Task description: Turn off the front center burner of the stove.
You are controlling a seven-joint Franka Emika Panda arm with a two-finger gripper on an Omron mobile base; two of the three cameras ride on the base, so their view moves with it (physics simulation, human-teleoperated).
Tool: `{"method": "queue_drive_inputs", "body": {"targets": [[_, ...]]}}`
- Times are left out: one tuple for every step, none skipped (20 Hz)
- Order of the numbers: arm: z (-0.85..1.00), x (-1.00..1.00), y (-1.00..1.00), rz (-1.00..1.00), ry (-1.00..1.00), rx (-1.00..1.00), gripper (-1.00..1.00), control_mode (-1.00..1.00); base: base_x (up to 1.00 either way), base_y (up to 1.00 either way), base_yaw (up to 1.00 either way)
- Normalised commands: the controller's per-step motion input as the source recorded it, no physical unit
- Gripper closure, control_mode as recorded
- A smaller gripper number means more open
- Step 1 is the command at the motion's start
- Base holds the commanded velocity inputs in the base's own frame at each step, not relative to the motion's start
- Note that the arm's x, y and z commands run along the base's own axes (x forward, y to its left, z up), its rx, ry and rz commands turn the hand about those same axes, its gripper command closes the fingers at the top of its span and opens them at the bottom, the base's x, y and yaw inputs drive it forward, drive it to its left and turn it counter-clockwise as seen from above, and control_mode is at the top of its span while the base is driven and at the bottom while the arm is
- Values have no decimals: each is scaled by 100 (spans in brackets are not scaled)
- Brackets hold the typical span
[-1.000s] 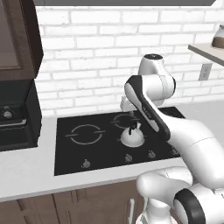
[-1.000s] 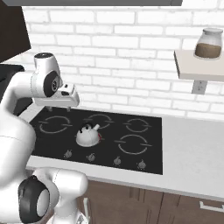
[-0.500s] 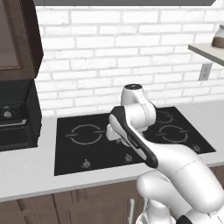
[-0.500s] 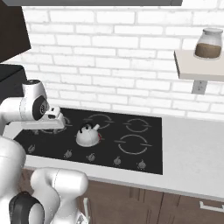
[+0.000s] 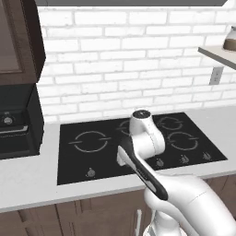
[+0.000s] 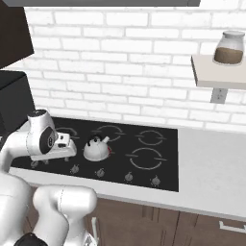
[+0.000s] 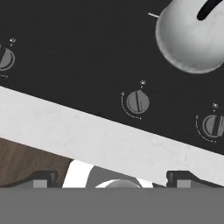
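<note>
The stove (image 5: 108, 161) is a glossy black glass cooktop (image 6: 163, 163) set in the white counter. A silvery kettle (image 6: 98, 150) stands on the front center burner and hides it; only a thin grey tick (image 7: 153, 15) pokes out beside the kettle (image 7: 192, 35). My gripper (image 7: 111, 179) hovers open over the stove's front edge, its fingertips (image 7: 41, 178) wide apart with nothing between them. Straight ahead of it is a small round knob (image 7: 138, 102), with another knob (image 7: 214, 125) to the right and a third knob (image 7: 4, 59) at the left edge. My hand (image 6: 65, 146) hangs low just left of the kettle.
A large lone ring (image 5: 91, 140) marks the stove's left side and smaller rings (image 5: 182, 140) its right. A dark boxy appliance (image 5: 16, 131) stands on the counter at the left. A wall shelf (image 6: 218, 77) carries a jar (image 6: 229, 48). White counter strip (image 7: 87, 135) runs before the knobs.
The arm has swung down and leftward from above the back of the stove to low over the front knob row. The kettle has not moved.
</note>
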Motion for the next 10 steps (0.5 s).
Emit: {"method": "queue_drive_inputs", "body": {"targets": [[-25,0,-24,6,-11,-3,-100,-100,0,0,0],[-28,0,-30,2,-11,0,-100,-100,0,0,0],[-29,0,-33,0,-10,0,-100,-100,0,0,0],[-30,0,-33,0,-7,0,-100,-100,0,0,0],[-30,4,-31,0,-5,0,-100,-100,0,0,0],[-19,4,-26,0,-2,2,-100,-100,0,0,0],[-12,8,-23,0,-3,5,-100,-100,0,0,0],[-15,11,-22,0,-4,3,-100,-100,0,0,0],[-16,16,-23,0,-4,2,-100,-100,0,0,0],[-16,19,-21,0,-3,1,-100,-100,0,0,0]]}}
